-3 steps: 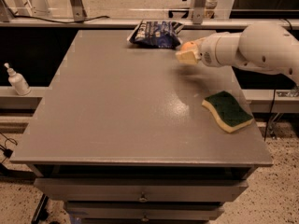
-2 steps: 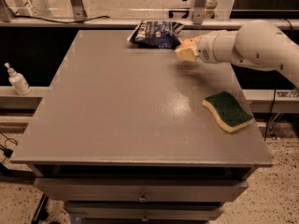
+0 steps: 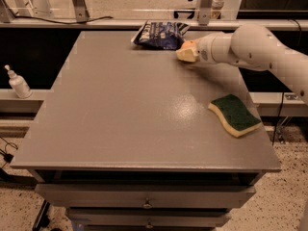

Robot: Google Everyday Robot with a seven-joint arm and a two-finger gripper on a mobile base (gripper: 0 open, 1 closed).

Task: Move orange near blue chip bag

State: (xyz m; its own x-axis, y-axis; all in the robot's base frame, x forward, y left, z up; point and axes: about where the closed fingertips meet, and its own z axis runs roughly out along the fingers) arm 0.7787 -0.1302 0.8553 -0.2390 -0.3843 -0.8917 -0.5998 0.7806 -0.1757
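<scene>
The blue chip bag point(image 3: 159, 35) lies crinkled at the far edge of the grey table point(image 3: 120, 109), right of centre. My gripper point(image 3: 186, 53) reaches in from the right on a white arm point(image 3: 250, 47), low over the table just right of the bag's near corner. It is shut on the orange point(image 3: 190, 44), of which only a small orange patch shows between the cream fingers point(image 3: 184, 56). The orange is close beside the bag; I cannot tell whether it touches the table.
A green and yellow sponge point(image 3: 235, 114) lies near the table's right edge. A white pump bottle point(image 3: 18, 82) stands on a lower shelf to the left. Metal frame posts point(image 3: 204, 4) rise behind the table. Drawers point(image 3: 144, 201) sit under the front edge.
My gripper with the orange has moved a little left, closer to the blue chip bag. The bag and sponge have not moved.
</scene>
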